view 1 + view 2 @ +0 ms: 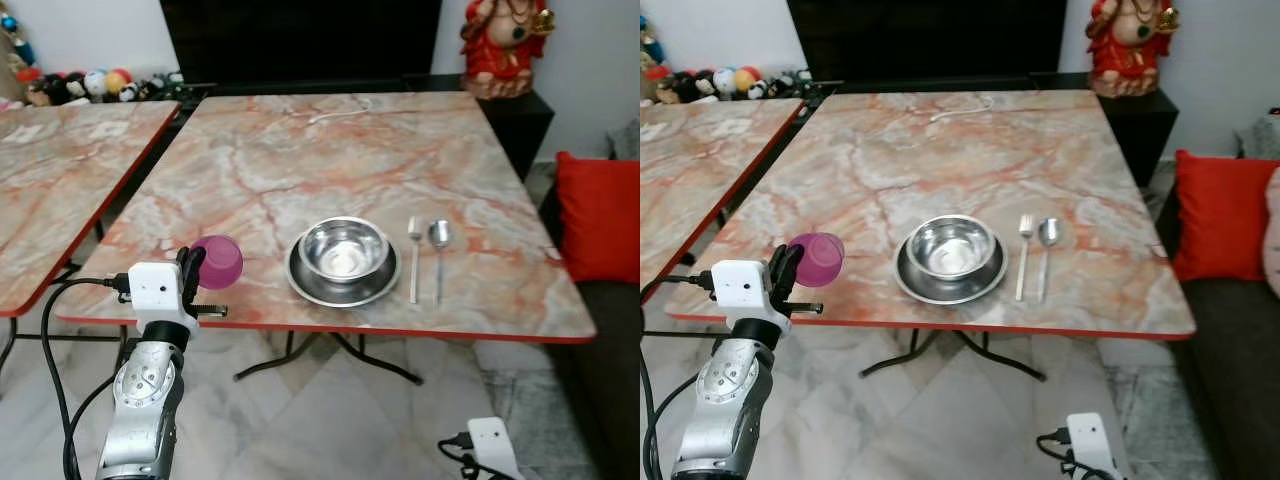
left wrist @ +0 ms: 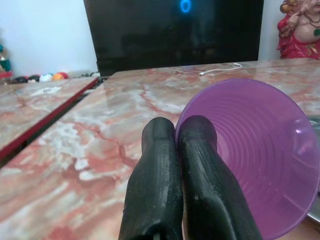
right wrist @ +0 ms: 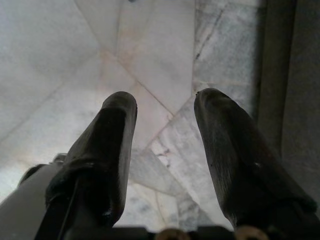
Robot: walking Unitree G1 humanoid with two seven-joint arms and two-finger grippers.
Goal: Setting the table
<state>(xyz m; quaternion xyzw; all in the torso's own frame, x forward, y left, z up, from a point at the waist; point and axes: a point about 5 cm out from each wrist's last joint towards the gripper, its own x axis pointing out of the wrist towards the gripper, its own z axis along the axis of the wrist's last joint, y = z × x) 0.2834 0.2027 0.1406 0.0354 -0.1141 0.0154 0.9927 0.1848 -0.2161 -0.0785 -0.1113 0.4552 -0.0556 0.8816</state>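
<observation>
Far left: a second marble-patterned table stands beside the main one, a narrow gap between them. A row of small toys sits raised off the floor by the back wall.

Left arm raised at the near left corner of the main table. Left gripper pinches the rim of a purple cup; in the left wrist view the two fingers are pressed nearly together, the cup wall clamped between them. The cup lies on its side in the grip, long axis roughly level, open mouth facing back toward the arm, closed base pointing out over the tabletop toward the far side. It is held above the table's near left edge, left of the plate and apart from it.

Centre, near the front edge: a steel bowl sits upright inside a steel plate.

Just right of the plate: fork, then spoon, side by side and apart, handles toward the near edge, heads toward the far side, long axes parallel.

Far side: white cable on the tabletop, dark screen behind, red figurine on a low cabinet.

Right: red cushion on a sofa.

Right gripper hangs low over the tiled floor, fingers spread, holding nothing.
</observation>
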